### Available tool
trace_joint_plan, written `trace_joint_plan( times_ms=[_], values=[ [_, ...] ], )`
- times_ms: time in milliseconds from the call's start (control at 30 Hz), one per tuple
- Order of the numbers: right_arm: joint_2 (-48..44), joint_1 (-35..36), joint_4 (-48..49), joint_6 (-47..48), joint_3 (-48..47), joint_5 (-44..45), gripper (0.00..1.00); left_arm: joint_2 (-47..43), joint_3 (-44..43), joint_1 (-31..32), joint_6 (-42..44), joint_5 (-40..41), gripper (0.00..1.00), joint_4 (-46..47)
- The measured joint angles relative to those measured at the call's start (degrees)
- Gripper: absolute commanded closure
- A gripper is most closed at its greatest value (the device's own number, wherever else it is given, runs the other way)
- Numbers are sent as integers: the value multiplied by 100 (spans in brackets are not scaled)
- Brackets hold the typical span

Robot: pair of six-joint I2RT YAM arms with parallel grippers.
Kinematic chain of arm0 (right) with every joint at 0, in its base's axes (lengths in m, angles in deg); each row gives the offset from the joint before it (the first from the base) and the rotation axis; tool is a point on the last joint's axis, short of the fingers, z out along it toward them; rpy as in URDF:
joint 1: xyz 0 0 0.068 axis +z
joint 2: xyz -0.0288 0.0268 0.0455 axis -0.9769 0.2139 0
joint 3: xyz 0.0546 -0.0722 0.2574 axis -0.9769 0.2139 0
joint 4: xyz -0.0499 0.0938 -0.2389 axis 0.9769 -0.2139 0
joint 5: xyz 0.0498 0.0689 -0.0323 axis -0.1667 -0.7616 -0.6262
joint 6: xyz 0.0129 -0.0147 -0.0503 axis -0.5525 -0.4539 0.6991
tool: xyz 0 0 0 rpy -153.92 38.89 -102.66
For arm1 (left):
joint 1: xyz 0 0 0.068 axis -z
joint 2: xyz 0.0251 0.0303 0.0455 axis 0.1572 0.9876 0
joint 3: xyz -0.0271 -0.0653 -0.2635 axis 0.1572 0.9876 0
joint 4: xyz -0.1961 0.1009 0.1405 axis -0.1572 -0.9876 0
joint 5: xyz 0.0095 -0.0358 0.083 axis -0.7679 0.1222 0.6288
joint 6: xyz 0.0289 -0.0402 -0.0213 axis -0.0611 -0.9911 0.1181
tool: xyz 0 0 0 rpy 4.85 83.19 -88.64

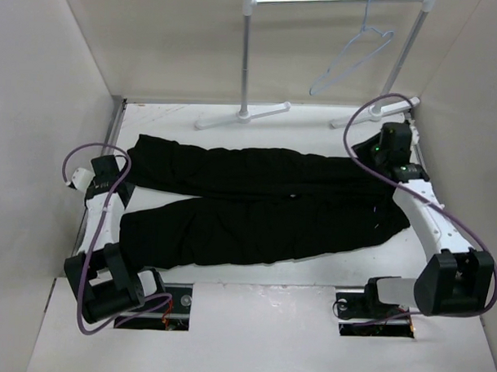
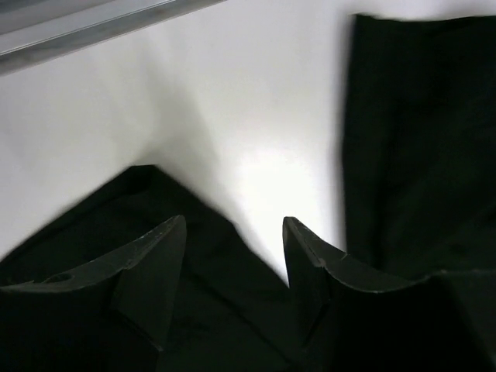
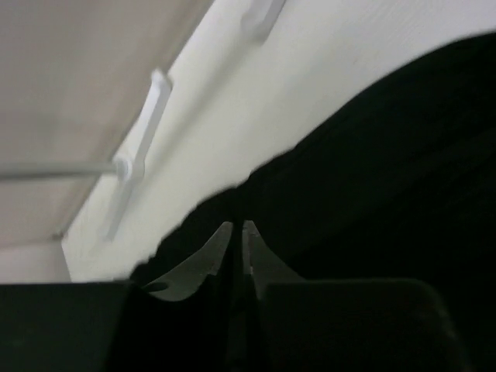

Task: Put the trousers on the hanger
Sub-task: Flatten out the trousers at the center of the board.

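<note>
Left hand point(image 2: 234, 225): released, fingers spread, poised low over the left end of the trousers point(image 1: 256, 203), where the leg cuffs lie. Bare tabletop point(image 1: 270, 276) shows in the gap between the fingers. Black cloth lies under and beside both fingers, and nothing is gripped.

Right hand point(image 3: 239, 232): at the right end of the trousers, by the waist. Fingers are drawn almost together, with only a thin slit between them, right at the fabric's edge. Cannot tell whether cloth is pinched.

Trousers: spread flat across the tabletop, waist right and legs running left. The two legs part slightly toward the cuffs.

Hanger point(image 1: 351, 59): pale blue wire, hooked on the rail point(image 1: 337, 0) at the far right. It hangs tilted, well apart from the trousers.
</note>
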Motion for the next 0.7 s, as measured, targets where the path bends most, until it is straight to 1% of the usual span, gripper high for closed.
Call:
trace_joint_plan(
  times_ms=[67, 100, 200, 267, 300, 333, 367, 400, 467, 500, 533, 600, 700],
  values=[
    [-116, 365, -35, -39, 214, -26, 85, 81, 114, -37, 92, 96, 48, -109],
    [-157, 496, -66, -42, 310, -39, 81, 144, 155, -39, 129, 105, 48, -144],
    [-413, 796, -142, -35, 614, -72, 63, 345, 212, -42, 175, 81, 48, -203],
    [-708, 1012, -181, -7, 850, -103, 54, 442, 280, -68, 177, 55, 48, -208],
    [-872, 1141, -192, 9, 968, -131, 51, 474, 332, -105, 175, 50, 51, -201],
    [-1019, 1266, -201, 20, 1080, -149, 49, 509, 382, -162, 175, 44, 55, -203],
    [-1137, 1377, -208, 31, 1178, -175, 47, 560, 417, -225, 175, 39, 59, -195],
    [-1244, 1486, -219, 42, 1279, -195, 46, 627, 433, -284, 175, 37, 66, -186],
    [-1392, 1646, -238, 61, 1475, -260, 45, 828, 433, -372, 166, 7, 84, -103],
    [-1447, 1683, -267, 63, 1567, -286, 46, 935, 424, -400, 151, -13, 89, -44],
    [-1504, 1698, -289, 66, 1668, -299, 48, 1049, 393, -409, 149, -39, 92, -15],
    [-1626, 1698, -334, 79, 1867, -313, 54, 1266, 240, -404, 131, -70, 95, 4],
    [-1871, 1626, -509, 114, 2081, -319, 54, 1589, -256, -326, 94, -103, 96, 28]
  ],
)
